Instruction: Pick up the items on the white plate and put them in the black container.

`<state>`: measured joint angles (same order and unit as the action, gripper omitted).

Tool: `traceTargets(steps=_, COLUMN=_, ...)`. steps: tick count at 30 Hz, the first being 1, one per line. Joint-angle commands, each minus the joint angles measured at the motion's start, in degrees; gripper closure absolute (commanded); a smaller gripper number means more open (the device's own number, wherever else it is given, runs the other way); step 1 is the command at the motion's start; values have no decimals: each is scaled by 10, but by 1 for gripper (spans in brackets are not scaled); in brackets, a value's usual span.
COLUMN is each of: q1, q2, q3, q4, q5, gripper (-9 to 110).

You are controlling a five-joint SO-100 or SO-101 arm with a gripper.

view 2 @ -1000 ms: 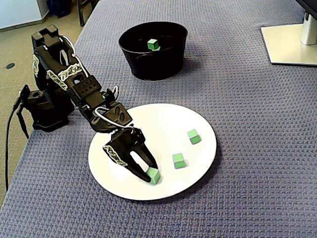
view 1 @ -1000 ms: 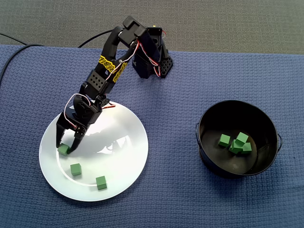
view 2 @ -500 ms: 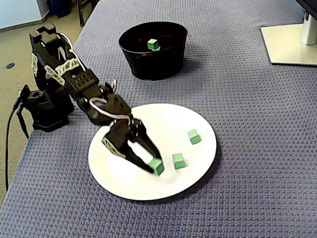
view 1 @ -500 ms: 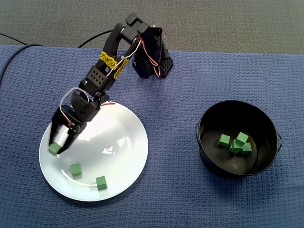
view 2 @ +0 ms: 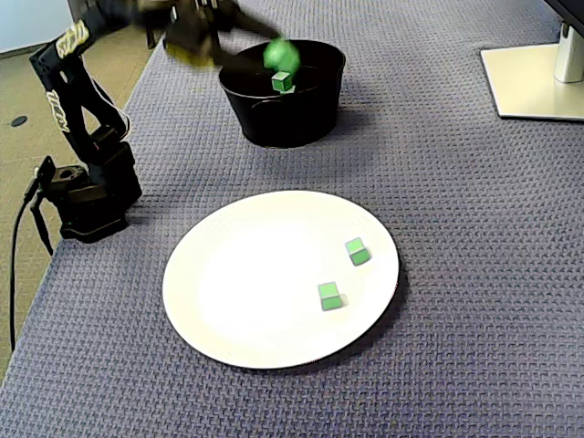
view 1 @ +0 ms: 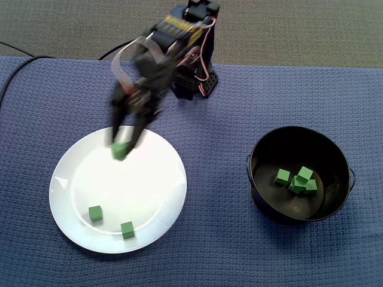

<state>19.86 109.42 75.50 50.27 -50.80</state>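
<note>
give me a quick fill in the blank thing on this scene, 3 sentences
1. Exactly ___ loose cubes lie on the white plate.
2. The gripper is shut on a lifted cube whose colour is ___.
3. The container with several cubes inside it is coloured ___.

Missing words: two; green; black.

Gripper (blurred) holds green cube aloft, off white plate
</note>
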Motion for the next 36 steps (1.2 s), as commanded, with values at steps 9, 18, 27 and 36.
traceTargets(steps=9, q1=-343, q2=11, q3=-345, q4=329, q5=278, gripper=102)
traceTargets(steps=18, q1=-489, q2=-192, q3=-368, q4=396, q5=426, gripper=102)
traceTargets(steps=27, q1=-537, q2=-405, q3=-378, q4=394, q5=479, gripper=102)
traceTargets(steps=36, q1=-547, q2=-474, q3=-345, q4=372, q5=513, gripper=100)
